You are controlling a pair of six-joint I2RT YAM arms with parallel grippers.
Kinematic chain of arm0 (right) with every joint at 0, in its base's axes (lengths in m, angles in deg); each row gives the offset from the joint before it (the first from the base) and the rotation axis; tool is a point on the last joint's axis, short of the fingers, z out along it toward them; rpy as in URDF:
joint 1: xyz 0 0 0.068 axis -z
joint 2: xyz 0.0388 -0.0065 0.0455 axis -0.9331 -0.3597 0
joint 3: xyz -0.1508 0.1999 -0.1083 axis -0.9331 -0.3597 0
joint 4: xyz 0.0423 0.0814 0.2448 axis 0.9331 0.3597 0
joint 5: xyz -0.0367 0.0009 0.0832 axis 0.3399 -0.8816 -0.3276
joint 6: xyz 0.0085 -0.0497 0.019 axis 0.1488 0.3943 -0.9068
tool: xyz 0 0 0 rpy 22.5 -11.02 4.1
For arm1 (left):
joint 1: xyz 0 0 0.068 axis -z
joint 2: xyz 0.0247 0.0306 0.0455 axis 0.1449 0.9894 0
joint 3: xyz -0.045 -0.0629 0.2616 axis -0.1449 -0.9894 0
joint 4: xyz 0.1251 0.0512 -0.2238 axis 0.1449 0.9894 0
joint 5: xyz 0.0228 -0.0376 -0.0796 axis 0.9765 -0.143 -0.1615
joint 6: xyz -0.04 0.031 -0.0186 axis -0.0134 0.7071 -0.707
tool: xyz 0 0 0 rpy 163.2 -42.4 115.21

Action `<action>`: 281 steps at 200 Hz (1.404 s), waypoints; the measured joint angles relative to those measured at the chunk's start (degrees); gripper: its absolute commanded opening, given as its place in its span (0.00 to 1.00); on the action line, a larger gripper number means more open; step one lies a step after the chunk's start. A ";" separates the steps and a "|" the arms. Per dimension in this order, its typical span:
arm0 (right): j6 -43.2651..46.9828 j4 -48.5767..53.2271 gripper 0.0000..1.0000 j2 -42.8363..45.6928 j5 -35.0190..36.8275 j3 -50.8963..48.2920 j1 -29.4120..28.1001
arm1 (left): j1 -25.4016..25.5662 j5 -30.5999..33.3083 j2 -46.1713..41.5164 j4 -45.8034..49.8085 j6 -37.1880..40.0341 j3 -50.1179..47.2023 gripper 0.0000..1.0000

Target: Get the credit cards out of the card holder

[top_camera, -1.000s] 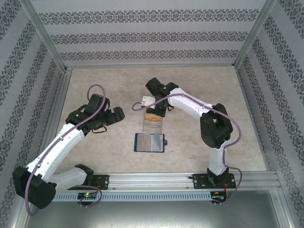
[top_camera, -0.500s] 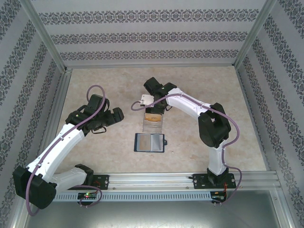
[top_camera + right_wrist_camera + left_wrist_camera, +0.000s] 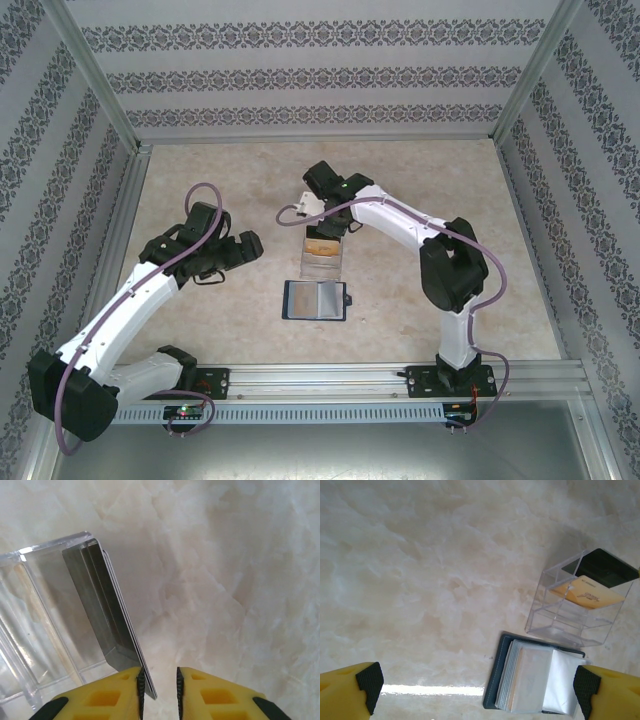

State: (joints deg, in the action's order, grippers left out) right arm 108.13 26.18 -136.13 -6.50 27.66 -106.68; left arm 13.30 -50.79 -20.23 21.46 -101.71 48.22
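The card holder (image 3: 315,299) lies open on the table, a dark navy wallet with clear sleeves (image 3: 535,680). A dark credit card (image 3: 107,615) stands slanted in the end slot of the clear acrylic stand (image 3: 30,630), its near corner resting against one pad of my right gripper (image 3: 160,685). The other pad stands clear of the card, so the jaws are open. From the left wrist that black card (image 3: 607,567) shows behind an orange card (image 3: 592,596). My left gripper (image 3: 476,682) hovers wide open and empty, left of the card holder.
The acrylic stand (image 3: 322,255) sits just beyond the card holder, mid-table. Patterned walls and metal rails (image 3: 130,200) bound the marble-look table on all sides. The right arm (image 3: 400,225) reaches over from the right.
My right gripper's jaws have parted from the card it was shut on, leaving the card in the stand. The left arm has barely shifted.
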 measured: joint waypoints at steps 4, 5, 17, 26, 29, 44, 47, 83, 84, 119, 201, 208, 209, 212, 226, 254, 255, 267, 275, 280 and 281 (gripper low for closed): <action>-0.92 -0.09 0.27 0.70 -0.02 -0.31 -0.02 | -0.02 -0.35 0.02 -0.09 0.00 -0.15 0.98; -1.44 -0.15 0.27 0.96 -0.02 -0.48 0.00 | -0.02 -0.50 0.02 -0.15 0.02 -0.22 0.97; -5.05 -0.74 0.27 4.26 -0.57 -2.54 -0.02 | -0.02 -1.92 0.07 -0.72 0.00 -0.87 0.95; -8.09 -1.29 0.27 7.30 -1.31 -4.52 -0.02 | -0.02 -3.08 0.17 -1.27 0.02 -1.44 0.92; -8.83 -1.49 0.27 8.24 -1.68 -5.14 -0.02 | -0.02 -3.50 0.22 -1.46 0.07 -1.60 0.92; -15.06 -2.62 0.27 13.79 -3.76 -8.76 -0.07 | -0.02 -6.01 0.94 -2.99 0.02 -2.73 0.88; -16.28 -2.95 0.27 14.71 -4.22 -9.42 -0.22 | -0.02 -6.54 1.14 -3.37 0.02 -2.99 0.87; -30.77 -8.46 0.25 23.71 -9.88 -20.31 -3.45 | 0.00 -13.22 4.94 -7.78 -0.20 -6.27 0.74; -31.10 -8.57 0.25 23.80 -9.99 -20.57 -3.56 | 0.00 -13.35 5.03 -7.87 -0.22 -6.34 0.74; -43.12 -14.08 0.25 24.92 -13.31 -31.87 -9.14 | 0.02 -19.04 8.46 -12.31 -1.27 -9.18 0.68; -58.75 -18.82 0.25 20.90 -12.63 -42.51 -11.63 | 4.28 -23.93 14.53 -20.26 -3.69 -12.48 0.61; -59.45 -19.23 0.25 20.92 -12.31 -43.36 -11.63 | 4.79 -24.04 14.78 -20.76 -3.89 -12.48 0.60; -59.58 -19.37 0.25 20.92 -12.24 -43.56 -11.63 | 4.85 -24.09 14.80 -20.81 -3.89 -12.48 0.60; -59.91 -19.54 0.25 20.94 -12.20 -43.95 -11.63 | 5.05 -24.13 14.88 -21.03 -3.96 -12.48 0.60; -61.02 -20.31 0.25 20.94 -11.98 -45.55 -11.63 | 5.81 -24.46 15.56 -21.88 -4.15 -12.48 0.59; -62.77 -22.73 0.23 20.94 -11.82 -46.64 -11.65 | 6.58 -24.81 17.46 -23.45 -4.55 -12.48 0.53; -62.84 -22.80 0.23 20.94 -11.85 -46.64 -11.65 | 6.60 -24.83 17.51 -23.47 -4.52 -12.48 0.53; -63.45 -24.09 0.23 20.76 -11.85 -46.90 -11.96 | 6.88 -24.98 18.45 -24.17 -4.52 -12.48 0.51; -63.93 -24.92 0.23 20.55 -11.80 -46.90 -12.24 | 7.08 -25.00 18.91 -24.52 -4.52 -12.48 0.49; -64.32 -25.53 0.23 20.39 -11.80 -46.90 -12.46 | 7.17 -25.00 19.15 -24.79 -4.57 -12.48 0.49; -64.39 -25.59 0.23 20.37 -11.82 -46.90 -12.50 | 7.17 -25.05 19.19 -24.83 -4.57 -12.48 0.49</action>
State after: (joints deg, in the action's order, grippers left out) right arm 43.74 0.58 -115.76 -18.32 -19.25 -119.18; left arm 20.47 -75.84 -1.04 -3.37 -106.28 35.74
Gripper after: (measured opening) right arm 0.232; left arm 0.499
